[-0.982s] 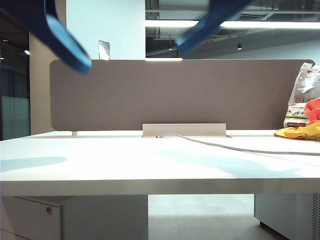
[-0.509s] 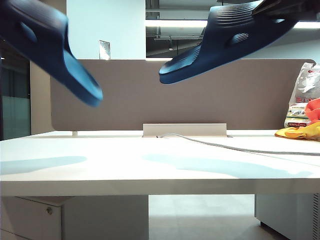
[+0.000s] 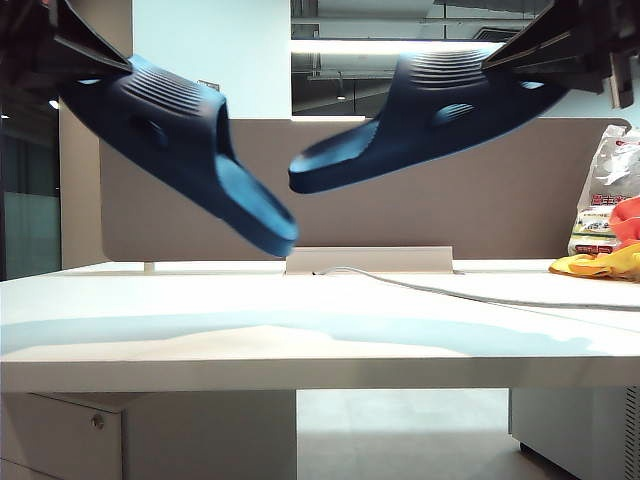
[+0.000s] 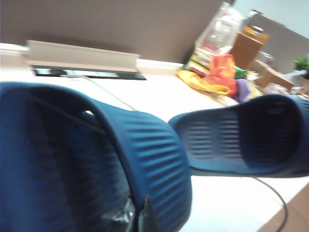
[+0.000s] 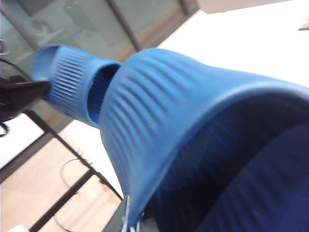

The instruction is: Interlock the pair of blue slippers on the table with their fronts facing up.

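Exterior view: left gripper (image 3: 50,45) clamps left slipper (image 3: 185,150), right gripper (image 3: 575,45) clamps right slipper (image 3: 420,120); both airborne above table (image 3: 300,350), heels angled down, near each other mid-scene, apart. Step: bringing pair together. Next, likely: align toes with straps, slide one into other, fronts up.

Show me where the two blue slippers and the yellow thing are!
left slipper (image 3: 170,130), exterior view, on its ridged strap.
right slipper (image 3: 440,105), exterior view, on its strap side.
yellow thing (image 3: 600,265), exterior view, on its middle.
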Controlling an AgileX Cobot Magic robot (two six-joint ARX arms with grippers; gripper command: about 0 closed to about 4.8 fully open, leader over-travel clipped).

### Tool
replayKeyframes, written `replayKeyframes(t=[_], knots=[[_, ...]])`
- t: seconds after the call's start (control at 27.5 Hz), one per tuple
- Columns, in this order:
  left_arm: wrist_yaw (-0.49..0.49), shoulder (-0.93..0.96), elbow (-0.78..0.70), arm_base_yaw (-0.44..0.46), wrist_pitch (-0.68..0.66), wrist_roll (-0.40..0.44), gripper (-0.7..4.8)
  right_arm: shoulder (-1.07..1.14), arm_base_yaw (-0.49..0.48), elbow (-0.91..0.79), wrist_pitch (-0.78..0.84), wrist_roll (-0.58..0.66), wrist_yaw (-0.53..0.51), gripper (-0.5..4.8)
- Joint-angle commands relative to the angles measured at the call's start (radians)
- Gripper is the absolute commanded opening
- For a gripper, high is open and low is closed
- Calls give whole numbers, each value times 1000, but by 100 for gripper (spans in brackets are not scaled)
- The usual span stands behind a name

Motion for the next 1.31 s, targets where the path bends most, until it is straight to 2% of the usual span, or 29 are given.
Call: replayKeyframes(t=[0.04, 0.22, 0.51, 0.8, 0.95, 1.16, 1.31], knots=[[82, 57, 3, 1, 91, -3, -6, 45, 0, 5, 120, 48, -59, -2], [150, 148, 3, 2, 187, -17, -6, 132, 0, 5, 214, 93, -119, -2], [154, 219, 3, 3, 297, -66, -6, 169, 0, 5, 289, 109, -237, -2], [221, 352, 3, 3, 582, -273, -6, 170, 0, 5, 317, 123, -274, -2], [237, 387, 3, 3, 621, -310, -6, 170, 0, 5, 325, 118, -268, -2], [237, 441, 4, 5, 737, -419, -6, 215, 6, 5, 353, 131, -223, -2], [238, 492, 4, 6, 774, -475, -6, 283, 19, 5, 443, 185, -215, -2]])
